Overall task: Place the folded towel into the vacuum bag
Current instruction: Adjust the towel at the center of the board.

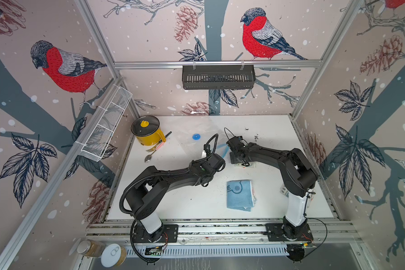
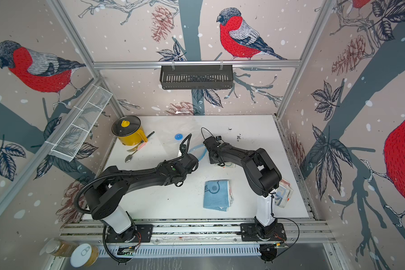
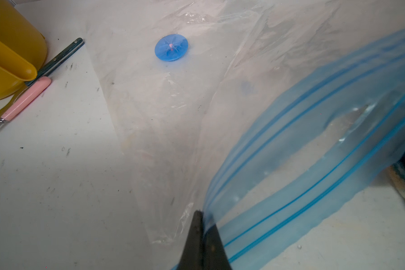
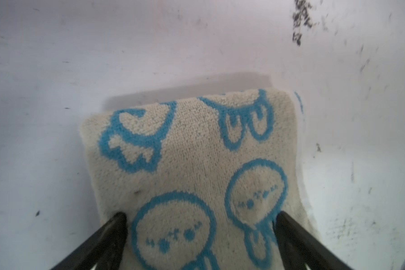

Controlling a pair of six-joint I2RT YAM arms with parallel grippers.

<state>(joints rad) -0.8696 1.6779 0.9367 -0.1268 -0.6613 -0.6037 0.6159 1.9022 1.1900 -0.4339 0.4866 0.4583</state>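
The vacuum bag [image 3: 173, 105] is spread across the back middle of the table [image 1: 173, 198], to the right of a lidded yellow pot [image 1: 147, 134]. Its round blue valve [image 3: 171, 47] lies face up on the clear film. The blue zip strip [image 3: 313, 145] is raised off the table in an arc. One end of the strip is pinched by the left end effector [image 3: 202, 217], whose jaws are clenched on it.

The right end effector [image 4: 200, 216] is positioned just right of the raised strip. Its jaws are spread wide and released. A folded towel [image 4: 197, 152], cream with blue drawings, lies flat on the table below them. The towel extends past both fingers, and no clamping is seen.

A blue towel [image 1: 240, 195] lies folded nearer the arm bases, well apart from the bag. A fork [image 3: 26, 100] and a pink-handled spoon [image 1: 148, 158] lie just beside the pot.
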